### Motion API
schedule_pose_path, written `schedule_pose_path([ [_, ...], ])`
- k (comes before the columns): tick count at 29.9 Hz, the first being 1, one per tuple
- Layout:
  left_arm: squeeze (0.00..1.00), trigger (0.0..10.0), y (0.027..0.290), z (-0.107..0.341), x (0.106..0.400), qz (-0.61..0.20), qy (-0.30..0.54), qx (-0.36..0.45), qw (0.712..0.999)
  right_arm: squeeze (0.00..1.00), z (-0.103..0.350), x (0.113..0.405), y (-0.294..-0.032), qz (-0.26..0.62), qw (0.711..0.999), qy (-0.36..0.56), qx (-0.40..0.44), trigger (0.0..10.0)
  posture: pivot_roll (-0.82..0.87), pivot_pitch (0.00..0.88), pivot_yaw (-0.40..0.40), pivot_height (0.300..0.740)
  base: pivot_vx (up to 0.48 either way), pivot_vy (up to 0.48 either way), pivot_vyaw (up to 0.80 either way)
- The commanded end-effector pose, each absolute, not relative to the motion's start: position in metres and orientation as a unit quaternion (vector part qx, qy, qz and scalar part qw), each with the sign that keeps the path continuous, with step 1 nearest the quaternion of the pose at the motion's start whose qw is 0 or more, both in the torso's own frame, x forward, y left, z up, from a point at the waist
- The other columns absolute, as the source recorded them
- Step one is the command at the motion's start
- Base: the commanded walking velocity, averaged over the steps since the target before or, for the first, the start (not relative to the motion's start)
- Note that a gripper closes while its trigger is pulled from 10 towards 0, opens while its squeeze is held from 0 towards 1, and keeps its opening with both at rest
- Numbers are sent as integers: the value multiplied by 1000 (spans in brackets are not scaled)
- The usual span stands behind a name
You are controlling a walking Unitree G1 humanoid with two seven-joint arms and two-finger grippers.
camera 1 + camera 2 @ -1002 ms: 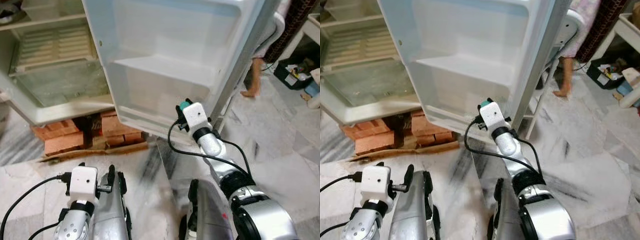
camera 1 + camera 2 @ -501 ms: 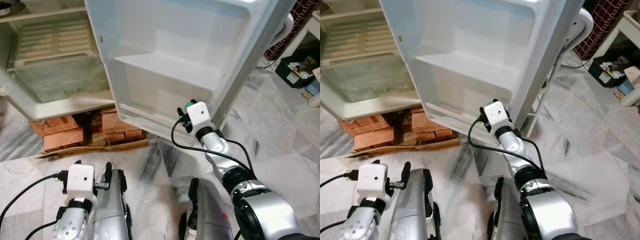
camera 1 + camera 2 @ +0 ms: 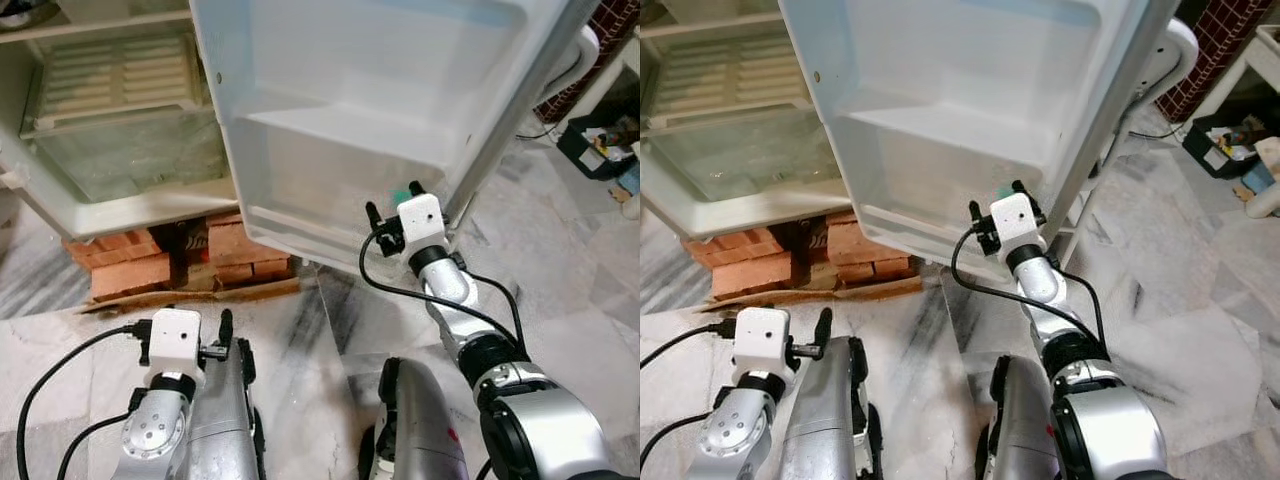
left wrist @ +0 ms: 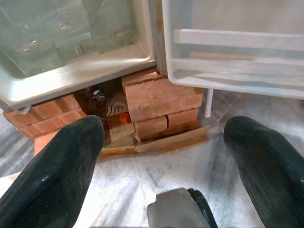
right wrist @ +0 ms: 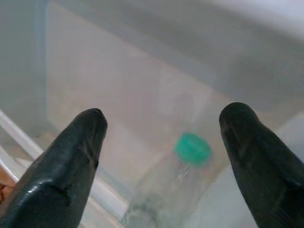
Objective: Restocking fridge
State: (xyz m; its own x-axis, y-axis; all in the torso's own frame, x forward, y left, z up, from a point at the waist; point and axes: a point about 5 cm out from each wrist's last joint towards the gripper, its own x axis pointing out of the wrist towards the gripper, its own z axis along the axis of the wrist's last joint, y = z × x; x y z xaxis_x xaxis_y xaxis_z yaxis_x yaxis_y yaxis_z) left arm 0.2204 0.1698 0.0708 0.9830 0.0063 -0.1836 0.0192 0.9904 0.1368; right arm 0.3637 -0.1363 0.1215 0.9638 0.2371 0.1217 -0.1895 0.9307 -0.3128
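My right gripper hung at the near edge of the door bin, fingers spread wide around nothing. The bottle, green-capped, stood in that bin, clear of both tips. A second before, its cap showed at my wrist; I had barely moved since. My left gripper, also spread, stayed low over the floor, facing the bricks.

Right arm extended forward and up, wrist raised. Right gripper wide open, black fingers spread apart, nothing clamped between. Left arm low, close to body; left gripper open, fingers parted, pointing forward.
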Motion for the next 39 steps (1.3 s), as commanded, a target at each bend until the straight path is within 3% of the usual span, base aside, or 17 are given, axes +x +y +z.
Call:
schedule_pose_path([
  [1,0,10000,171,66,222,0,99,73,992,1000,117,361,-141,102,980,-76,-155,10000,112,104,-28,566,0,0,0],
  [11,0,10000,172,67,230,-1,88,73,993,1000,120,357,-142,99,981,-96,-136,10000,108,56,-17,566,0,0,0],
  [20,0,10000,172,77,232,-7,50,73,996,1000,104,315,-138,96,988,-108,-49,10000,86,0,-11,566,0,0,0],
  [21,0,10000,171,81,232,-10,39,74,996,0,102,308,-138,91,990,-102,-38,10000,77,0,-5,566,0,0,0],
  [29,0,10000,167,103,239,-43,-11,92,995,0,100,276,-148,89,993,-83,2,10000,48,0,9,571,0,0,0],
  [39,0,10000,174,121,252,-31,-47,94,994,0,106,272,-164,43,997,-63,7,10000,44,0,18,621,0,0,0],
])
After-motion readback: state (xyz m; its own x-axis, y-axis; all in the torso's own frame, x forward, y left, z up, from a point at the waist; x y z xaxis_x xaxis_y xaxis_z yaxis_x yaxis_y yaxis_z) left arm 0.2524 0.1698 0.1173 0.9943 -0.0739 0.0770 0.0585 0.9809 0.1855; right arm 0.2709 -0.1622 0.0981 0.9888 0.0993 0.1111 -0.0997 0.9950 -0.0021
